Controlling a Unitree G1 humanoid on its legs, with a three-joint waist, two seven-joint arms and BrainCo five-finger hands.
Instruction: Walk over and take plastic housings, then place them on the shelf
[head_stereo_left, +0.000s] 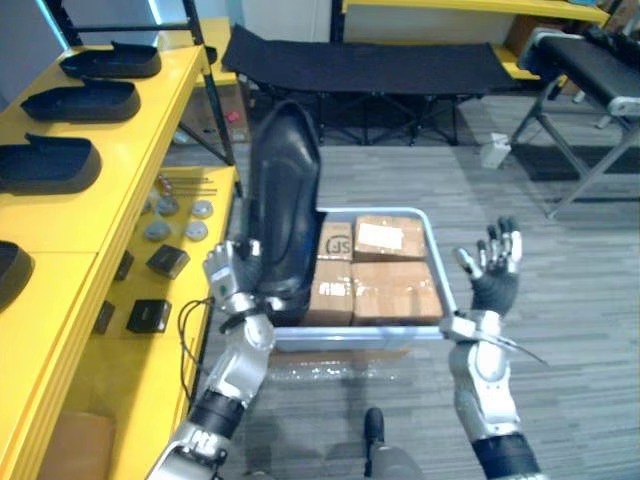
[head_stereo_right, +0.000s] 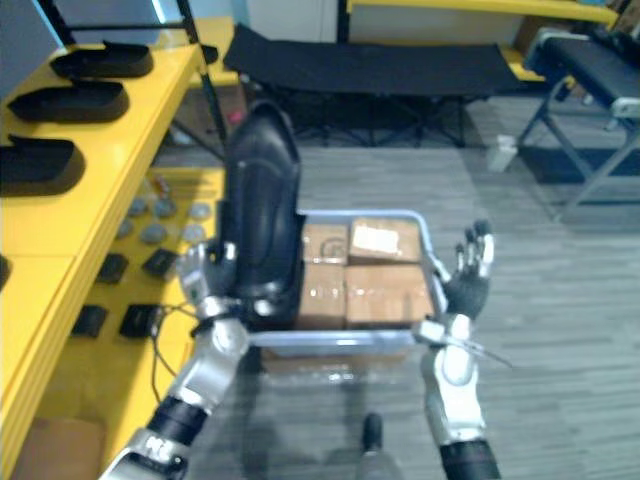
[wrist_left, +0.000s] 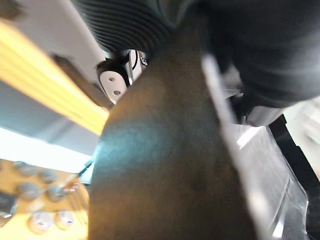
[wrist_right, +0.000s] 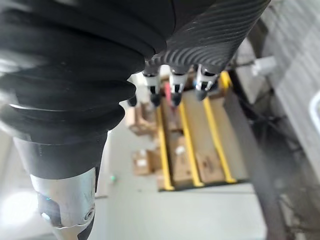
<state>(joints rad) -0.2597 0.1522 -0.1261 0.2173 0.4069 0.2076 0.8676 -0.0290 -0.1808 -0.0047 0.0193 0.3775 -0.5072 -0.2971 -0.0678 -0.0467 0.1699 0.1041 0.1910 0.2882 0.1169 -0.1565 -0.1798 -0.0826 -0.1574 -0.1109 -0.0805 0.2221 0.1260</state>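
Nearest, the left hand has its fingers curled round the lower edge of a tall black plastic housing, which stands upright at the left end of a grey tray. The right hand is raised just beside the tray's right rim, fingers spread and holding nothing. In the tray lie cardboard boxes; one carries a white label and another a dark mark, both too small to read. On the left, a yellow shelf bears more housings. Farthest is a black cot
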